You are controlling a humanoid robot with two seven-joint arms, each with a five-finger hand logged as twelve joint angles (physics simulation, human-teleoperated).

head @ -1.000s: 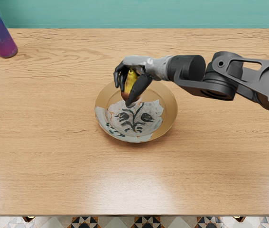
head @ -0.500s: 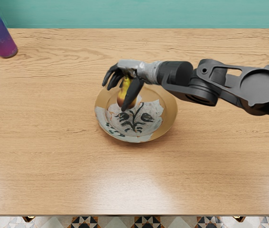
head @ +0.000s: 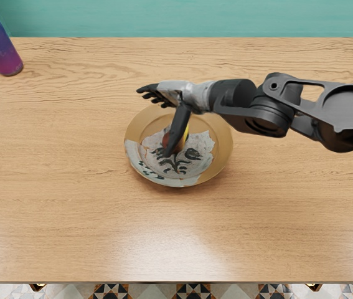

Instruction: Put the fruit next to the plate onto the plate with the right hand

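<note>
Fruit [head: 185,131] at frame centre, in plate [head: 223,147]: likely small, light, smooth, rolls easily; grip round middle. Right hand [head: 171,98] above, fingers spread, empty.

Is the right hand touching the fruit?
Cannot tell. In the head view the thumb of the right hand overlaps the fruit, hiding any gap; other fingers spread away.

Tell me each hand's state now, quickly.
Left hand: not in view.
Right hand: open, fingers spread over the plate; the fruit lies on it.
</note>
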